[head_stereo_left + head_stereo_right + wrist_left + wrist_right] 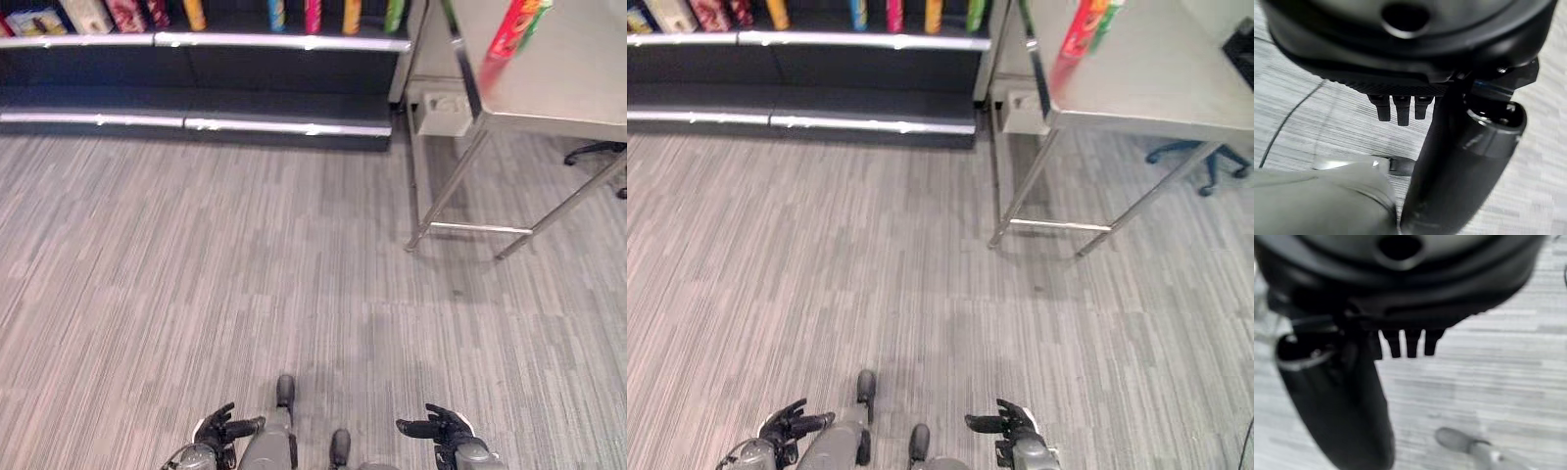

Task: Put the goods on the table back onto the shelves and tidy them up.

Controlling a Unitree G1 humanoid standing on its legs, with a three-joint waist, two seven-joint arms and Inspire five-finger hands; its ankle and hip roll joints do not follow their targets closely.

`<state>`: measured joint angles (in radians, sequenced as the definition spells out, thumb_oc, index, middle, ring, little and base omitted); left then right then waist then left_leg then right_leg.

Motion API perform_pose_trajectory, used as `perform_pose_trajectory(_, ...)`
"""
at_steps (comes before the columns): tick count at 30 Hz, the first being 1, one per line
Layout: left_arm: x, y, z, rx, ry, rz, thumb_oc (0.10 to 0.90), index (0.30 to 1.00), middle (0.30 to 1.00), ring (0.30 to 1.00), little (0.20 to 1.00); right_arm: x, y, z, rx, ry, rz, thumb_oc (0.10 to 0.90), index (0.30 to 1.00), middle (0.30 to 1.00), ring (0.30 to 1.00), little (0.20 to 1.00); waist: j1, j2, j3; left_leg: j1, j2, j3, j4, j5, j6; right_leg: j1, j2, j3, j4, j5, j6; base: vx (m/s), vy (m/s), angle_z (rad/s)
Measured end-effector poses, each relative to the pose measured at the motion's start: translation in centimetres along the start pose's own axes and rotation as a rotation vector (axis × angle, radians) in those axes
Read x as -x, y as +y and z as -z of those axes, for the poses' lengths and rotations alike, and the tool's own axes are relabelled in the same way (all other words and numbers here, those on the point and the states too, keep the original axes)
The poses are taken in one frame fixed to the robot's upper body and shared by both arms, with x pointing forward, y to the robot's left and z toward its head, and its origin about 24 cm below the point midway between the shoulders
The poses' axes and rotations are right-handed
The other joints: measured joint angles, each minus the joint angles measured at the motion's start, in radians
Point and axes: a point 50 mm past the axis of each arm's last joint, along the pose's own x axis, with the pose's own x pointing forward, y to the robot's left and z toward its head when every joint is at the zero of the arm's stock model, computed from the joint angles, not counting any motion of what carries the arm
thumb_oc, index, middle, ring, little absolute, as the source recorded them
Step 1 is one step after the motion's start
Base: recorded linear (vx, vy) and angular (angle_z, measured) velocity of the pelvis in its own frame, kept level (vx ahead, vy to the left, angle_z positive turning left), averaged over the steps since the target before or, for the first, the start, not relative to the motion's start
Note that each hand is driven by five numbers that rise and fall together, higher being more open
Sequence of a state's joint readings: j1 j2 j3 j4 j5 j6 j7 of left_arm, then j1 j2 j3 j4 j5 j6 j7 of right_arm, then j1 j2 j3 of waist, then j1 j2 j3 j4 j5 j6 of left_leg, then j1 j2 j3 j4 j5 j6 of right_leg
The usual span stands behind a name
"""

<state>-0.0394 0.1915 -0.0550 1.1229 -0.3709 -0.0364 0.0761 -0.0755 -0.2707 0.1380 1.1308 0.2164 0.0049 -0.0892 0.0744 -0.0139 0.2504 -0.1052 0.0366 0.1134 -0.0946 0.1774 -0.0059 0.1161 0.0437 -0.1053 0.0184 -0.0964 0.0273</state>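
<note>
Nearest you, the left robot hand hangs low at 7 o'clock and the right robot hand at 5 o'clock, both above bare grey plank floor. Each has its fingers loosely spread and its thumb standing out, and each is holding nothing; your wrist views show short straight fingertips over the floor. Farther out, at 1 o'clock, you see a steel desk on slanted legs. Near its left edge stands a red can with a green can just beside it, the goods still on the desk. An office chair's base shows beyond the desk's right legs. At 12 to 11 o'clock, farthest from you, the dark shelves run along the wall with bright metal edge strips. On the upper shelf stands a row of upright cans in yellow, blue, pink, orange and green, with boxes to their left. The lower shelf looks dark.
</note>
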Motion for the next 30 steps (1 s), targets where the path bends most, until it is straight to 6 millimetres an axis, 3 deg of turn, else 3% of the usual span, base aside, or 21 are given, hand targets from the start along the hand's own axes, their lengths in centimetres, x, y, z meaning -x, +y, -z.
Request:
perform_pose_trajectory(2,0.1,0.5,0.4,-0.013,0.012,-0.01,0.8,0.9,0.9,0.9,0.9,0.1,0.5,0.2,0.008,-0.004,-0.02,0.8,0.9,0.9,0.9,0.9,-0.012,0.004,-0.006,0.035,0.013,0.015,0.003,-0.009,0.042,-0.123,-0.033,-0.048,0.304,-0.075,0.079,0.18,0.228,-0.33)
perform_pose_trajectory(3,0.1,0.9,0.2,-0.025,0.007,-0.016,0.8,0.9,0.9,0.9,0.9,0.3,0.8,0.7,0.009,-0.003,-0.038,0.8,0.9,0.9,0.9,0.9,-0.021,-0.016,-0.021,0.06,-0.018,0.012,0.003,-0.043,0.06,-0.196,-0.09,-0.055,0.493,-0.084,0.12,0.2,0.236,0.09)
perform_pose_trajectory(4,0.0,1.2,-0.1,-0.036,-0.002,-0.024,0.8,0.9,0.9,0.9,0.9,0.4,1.0,0.9,0.005,-0.001,-0.045,0.8,0.9,0.9,0.9,0.9,-0.031,-0.043,-0.029,0.075,-0.049,0.006,0.003,-0.064,0.085,-0.258,-0.141,-0.056,0.655,-0.067,0.148,0.25,0.215,0.36)
perform_pose_trajectory(5,0.0,1.3,-0.5,-0.045,-0.011,-0.023,0.8,0.9,0.9,0.9,0.9,0.5,1.0,1.2,0.0,0.005,-0.043,0.8,0.9,0.9,0.9,0.9,-0.049,-0.053,-0.025,0.104,-0.077,-0.006,0.003,-0.07,0.096,-0.314,-0.189,-0.061,0.804,-0.004,0.143,0.3,0.175,0.42)
perform_pose_trajectory(6,-0.1,1.2,-0.6,-0.059,-0.017,-0.018,0.8,0.9,0.9,0.9,0.9,0.4,0.7,1.0,-0.03,0.0,-0.031,0.8,0.9,0.9,0.9,0.9,-0.057,-0.039,-0.016,0.138,-0.089,-0.017,0.003,-0.097,0.128,-0.367,-0.22,-0.058,0.916,0.04,0.14,0.32,0.103,0.26)
perform_pose_trajectory(7,-0.1,1.0,-0.7,-0.058,-0.02,-0.016,0.8,0.9,0.9,0.9,0.9,0.3,0.4,0.4,-0.042,-0.02,-0.021,0.8,0.9,0.9,0.9,0.9,-0.064,-0.015,-0.001,0.173,-0.085,-0.018,0.003,-0.123,0.142,-0.397,-0.22,-0.063,0.91,0.008,0.115,0.35,0.04,0.0)
perform_pose_trajectory(9,-0.1,1.0,-1.1,-0.058,-0.029,-0.015,0.8,0.9,0.9,0.9,0.9,0.3,0.3,-1.6,-0.039,-0.098,-0.027,0.8,0.9,0.9,0.9,0.9,-0.078,0.027,0.015,0.2,-0.075,-0.021,0.003,-0.144,0.12,-0.448,-0.217,-0.086,0.677,-0.024,0.115,0.36,-0.017,0.1)
perform_pose_trajectory(12,-0.3,0.8,-1.9,-0.082,-0.049,-0.011,0.8,0.9,0.9,0.9,0.9,0.2,0.6,-2.5,-0.044,-0.126,-0.037,0.8,0.9,0.9,0.9,0.9,-0.103,0.034,0.027,0.244,-0.102,-0.073,0.003,-0.192,0.084,-0.447,-0.212,-0.109,0.133,0.041,0.126,0.39,-0.047,0.5)
perform_pose_trajectory(14,-0.2,1.4,-1.1,-0.11,-0.021,-0.028,0.8,0.9,0.9,0.9,0.9,0.2,0.7,-2.3,-0.049,-0.117,-0.04,0.8,0.9,0.9,0.9,0.9,-0.115,0.021,0.032,0.307,-0.126,-0.095,0.004,-0.239,0.095,-0.439,-0.204,-0.081,-0.113,0.116,0.138,0.51,-0.055,0.52)
perform_pose_trajectory(17,0.1,1.7,0.7,-0.138,0.029,-0.032,0.8,0.9,0.9,0.9,0.9,0.2,0.2,-2.5,-0.1,-0.126,-0.019,0.8,0.9,0.9,0.9,0.9,-0.148,0.024,0.024,0.41,-0.09,-0.136,0.02,-0.373,0.068,-0.489,-0.187,-0.126,-0.119,0.164,0.143,0.61,-0.098,0.5)
perform_pose_trajectory(19,0.3,1.9,1.6,-0.142,0.054,-0.033,0.8,0.9,0.9,0.9,0.9,0.3,-0.1,-1.5,-0.104,-0.098,-0.011,0.8,0.9,0.9,0.9,0.9,-0.154,0.017,0.01,0.468,-0.069,-0.134,0.017,-0.407,0.03,-0.472,-0.188,-0.172,-0.093,0.156,0.144,0.57,-0.156,0.24)
perform_pose_trajectory(21,0.3,0.7,2.0,-0.149,0.066,0.008,0.8,0.9,0.9,0.9,0.9,0.0,-0.8,-1.9,-0.111,-0.079,0.014,0.8,0.9,0.9,0.9,0.9,-0.161,0.06,0.015,0.518,0.015,-0.156,0.061,-0.431,-0.045,-0.462,-0.151,-0.21,0.01,0.297,0.051,0.53,-0.201,0.23)
perform_pose_trajectory(22,0.3,0.3,1.9,-0.154,0.062,0.026,0.8,0.9,0.9,0.9,0.9,-0.1,-0.9,-2.2,-0.1,-0.08,0.012,0.8,0.9,0.9,0.9,0.9,-0.17,0.061,0.014,0.515,0.037,-0.168,0.106,-0.4,-0.097,-0.444,-0.144,-0.222,0.042,0.322,0.017,0.5,-0.248,0.36)
perform_pose_trajectory(23,0.2,-0.6,1.4,-0.154,0.044,0.056,0.8,0.9,0.9,0.9,0.9,-0.1,-1.2,-2.2,-0.085,-0.082,0.016,0.8,0.9,0.9,0.9,0.9,-0.172,0.064,0.013,0.506,0.053,-0.172,0.178,-0.345,-0.158,-0.409,-0.123,-0.224,0.057,0.307,-0.039,0.41,-0.263,0.3)
perform_pose_trajectory(24,0.3,-1.0,1.1,-0.146,0.022,0.074,0.8,0.9,0.9,0.9,0.9,-0.1,-1.3,-2.3,-0.073,-0.084,0.017,0.8,0.9,0.9,0.9,0.9,-0.165,0.06,0.01,0.478,0.068,-0.171,0.299,-0.279,-0.189,-0.352,-0.098,-0.226,0.044,0.278,-0.071,0.46,-0.4,0.11)
perform_pose_trajectory(25,0.2,-1.4,0.5,-0.138,-0.007,0.083,0.8,0.9,0.9,0.9,0.9,0.0,-1.4,-2.1,-0.07,-0.09,0.017,0.8,0.9,0.9,0.9,0.9,-0.152,0.038,-0.007,0.35,0.075,-0.175,0.603,-0.088,-0.266,-0.257,-0.073,-0.224,-0.002,0.238,-0.113,0.4,-0.401,0.02)
perform_pose_trajectory(26,0.2,-1.7,-0.3,-0.128,-0.04,0.094,0.8,0.9,0.9,0.9,0.9,0.1,-1.6,-2.1,-0.075,-0.097,0.024,0.8,0.9,0.9,0.9,0.9,-0.152,0.03,-0.015,0.228,0.077,-0.165,0.817,-0.044,-0.259,-0.236,-0.068,-0.226,-0.016,0.205,-0.126,0.39,-0.391,-0.03)
perform_pose_trajectory(27,0.2,-1.9,-0.9,-0.114,-0.069,0.102,0.8,0.9,0.9,0.9,0.9,0.1,-1.8,-2.3,-0.075,-0.106,0.028,0.8,0.9,0.9,0.9,0.9,-0.142,0.027,-0.014,0.134,0.09,-0.142,0.974,-0.045,-0.249,-0.217,-0.056,-0.223,-0.02,0.189,-0.131,0.28,-0.225,-0.1)
perform_pose_trajectory(28,0.2,-1.9,-1.7,-0.095,-0.101,0.103,0.8,0.9,0.9,0.9,0.9,0.0,-1.6,-2.6,-0.072,-0.111,0.025,0.8,0.9,0.9,0.9,0.9,-0.13,0.018,-0.009,0.026,0.103,-0.109,1.112,-0.07,-0.204,-0.182,-0.043,-0.209,-0.021,0.154,-0.15,0.29,-0.15,-0.18)
perform_pose_trajectory(29,0.1,-1.6,-2.6,-0.096,-0.121,0.098,0.8,0.9,0.9,0.9,0.9,-0.1,-1.2,-2.8,-0.071,-0.108,0.015,0.8,0.9,0.9,0.9,0.9,-0.117,-0.012,0.004,-0.083,0.088,-0.088,1.186,-0.125,-0.126,-0.146,-0.048,-0.195,-0.026,0.126,-0.154,0.32,-0.086,-0.36)
perform_pose_trajectory(30,0.0,-1.2,-3.3,-0.091,-0.135,0.086,0.8,0.9,0.9,0.9,0.9,-0.1,-0.7,-2.8,-0.08,-0.1,0.005,0.8,0.9,0.9,0.9,0.9,-0.094,-0.045,0.017,-0.166,0.065,-0.063,1.164,-0.171,-0.057,-0.112,-0.057,-0.173,-0.04,0.114,-0.156,0.48,0.02,-0.72)
